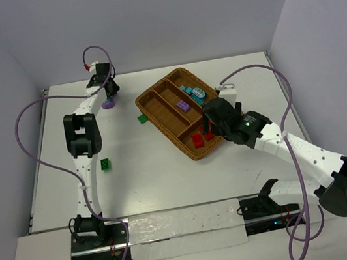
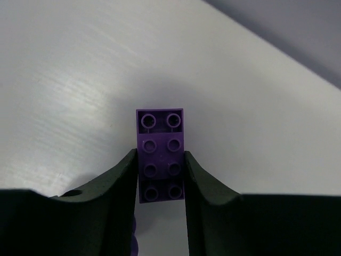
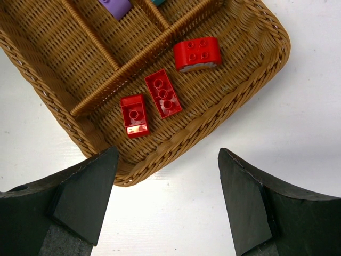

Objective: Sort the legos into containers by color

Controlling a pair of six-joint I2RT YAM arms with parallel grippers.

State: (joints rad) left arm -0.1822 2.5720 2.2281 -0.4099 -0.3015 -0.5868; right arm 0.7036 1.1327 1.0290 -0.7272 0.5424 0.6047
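**Left wrist view: purple brick clamped, a short way from the tray**

Left wrist view shows a purple brick point(image 2: 160, 133), studs up. The left gripper point(image 2: 160, 170) is closed on it, one dark finger against each long side. Gripping across the narrow width keeps the brick square to the fingers and leaves its far end free. I cannot tell whether it rests on the table point(image 2: 80, 80) or is just off it. From above, this brick sits near the back edge of the table, a short way left of the tray point(image 1: 147, 116).

Another purple brick point(image 1: 183, 106) lies in the tray's middle long compartment, so that is probably where the held one goes. Teal bricks point(image 1: 194, 92) fill the long compartment to its right. Three red bricks point(image 3: 163, 93) lie in the crosswise compartment at the near end. No brick shows in the leftmost long compartment, likely kept for green. Two green bricks point(image 1: 141, 118) are loose on the table, one just beside the tray's left rim and the other nearer the left arm.

The right gripper point(image 3: 168, 176) hangs over the tray's near corner with its fingers point(image 3: 85, 197) spread wide and nothing between them. That suits a gripper that holds nothing and has the reds below it.
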